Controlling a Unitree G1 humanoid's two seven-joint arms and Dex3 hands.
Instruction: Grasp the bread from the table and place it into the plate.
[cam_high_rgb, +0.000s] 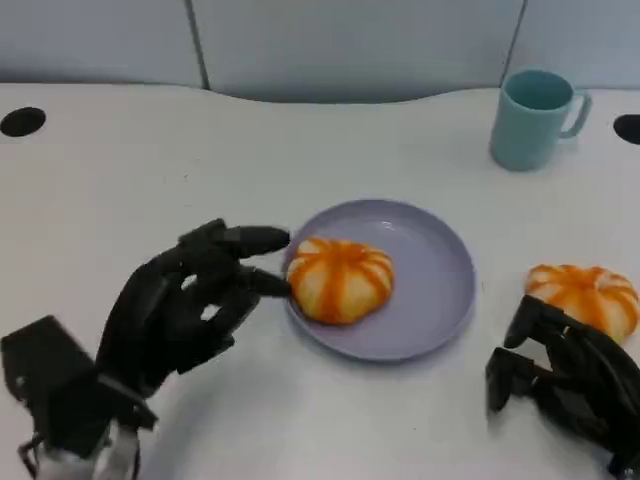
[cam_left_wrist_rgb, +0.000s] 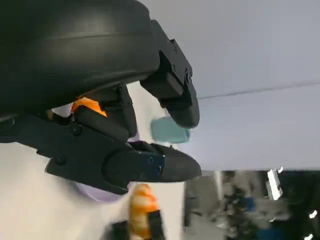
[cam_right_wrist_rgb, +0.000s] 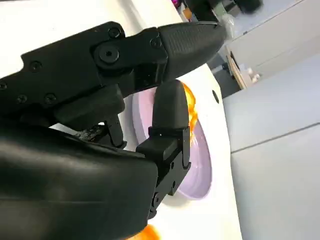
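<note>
One orange-striped bread (cam_high_rgb: 340, 278) lies on the left half of the lilac plate (cam_high_rgb: 430, 290) at the table's middle. My left hand (cam_high_rgb: 190, 300) is moving in the air just left of the plate with its fingers apart and empty, its fingertips (cam_high_rgb: 270, 283) well higher than the rim and that bread. A second striped bread (cam_high_rgb: 585, 295) lies on the table right of the plate. Just in front of it is my right hand (cam_high_rgb: 565, 375), fingers apart and holding nothing. In the right wrist view the plate (cam_right_wrist_rgb: 197, 165) and its bread (cam_right_wrist_rgb: 190, 107) show past the fingers.
A teal mug (cam_high_rgb: 535, 115) stands at the back right, well behind the plate. Dark round holes mark the table's far left (cam_high_rgb: 22, 121) and far right (cam_high_rgb: 628, 128). A grey panel wall runs behind the white table (cam_high_rgb: 150, 180).
</note>
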